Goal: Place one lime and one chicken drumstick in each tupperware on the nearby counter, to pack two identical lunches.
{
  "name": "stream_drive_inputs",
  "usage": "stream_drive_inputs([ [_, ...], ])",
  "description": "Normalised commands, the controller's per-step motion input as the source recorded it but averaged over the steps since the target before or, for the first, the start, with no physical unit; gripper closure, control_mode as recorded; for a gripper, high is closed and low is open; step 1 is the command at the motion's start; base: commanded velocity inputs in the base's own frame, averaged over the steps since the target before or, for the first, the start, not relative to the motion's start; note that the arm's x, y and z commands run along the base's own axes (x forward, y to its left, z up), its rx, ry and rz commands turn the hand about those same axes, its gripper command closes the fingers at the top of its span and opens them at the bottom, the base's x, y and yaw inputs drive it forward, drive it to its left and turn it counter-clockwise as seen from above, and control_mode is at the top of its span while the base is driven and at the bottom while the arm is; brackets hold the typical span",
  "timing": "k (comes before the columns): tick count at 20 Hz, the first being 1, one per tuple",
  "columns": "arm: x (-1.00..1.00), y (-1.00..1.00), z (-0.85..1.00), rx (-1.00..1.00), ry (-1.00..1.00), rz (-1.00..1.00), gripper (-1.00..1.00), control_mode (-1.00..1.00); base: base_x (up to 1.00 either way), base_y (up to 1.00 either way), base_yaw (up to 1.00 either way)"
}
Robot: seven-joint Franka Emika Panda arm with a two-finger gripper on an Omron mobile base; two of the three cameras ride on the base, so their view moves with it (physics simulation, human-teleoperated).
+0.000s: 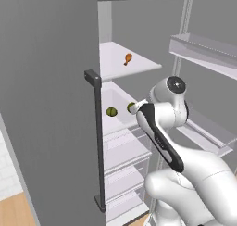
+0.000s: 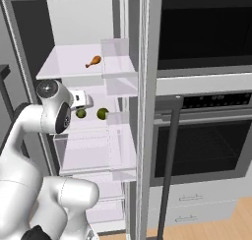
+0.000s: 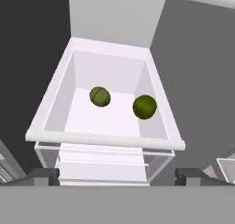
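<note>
Open fridge interior, white shelves and clear door bins; black wall oven to the right in the right base view. No worktop or tupperware visible from here.

Hand view, left to right: left fingertip (image 3: 43, 175), left lime (image 3: 99, 97), right lime (image 3: 144, 107), right fingertip (image 3: 193, 175). Both limes sit on the floor of a white drawer (image 3: 105, 138), apart from each other, the left one slightly further back. Fingers spread wide, nothing between them. The gripper (image 3: 118, 175) hovers outside the drawer's front rim; both limes lie ahead and below the tips, the right lime a bit nearer and just right of the centreline, the left one just left of it. Limes are round, so no long axis to align with. Likely next: reach in over the rim onto one lime.

Drumstick (image 1: 127, 59) lies on the shelf (image 1: 139, 65) above the drawer, meaty end up, bone stub pointing down-left in the left base view.

No brands, labels or readable writing anywhere.
</note>
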Motion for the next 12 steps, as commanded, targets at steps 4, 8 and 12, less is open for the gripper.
stream_drive_inputs([
  [4, 0.5, 0.04, -0.11, 0.01, 0.14, -0.08, -1.0, -1.0, 0.0, 0.0, 0.0],
  [8, 0.64, -0.03, -0.13, 0.04, 0.12, -0.12, -1.0, -1.0, 0.0, 0.0, 0.0],
  [12, 0.59, -0.1, -0.2, 0.02, 0.04, -0.05, -1.0, -1.0, 0.0, 0.0, 0.0],
])
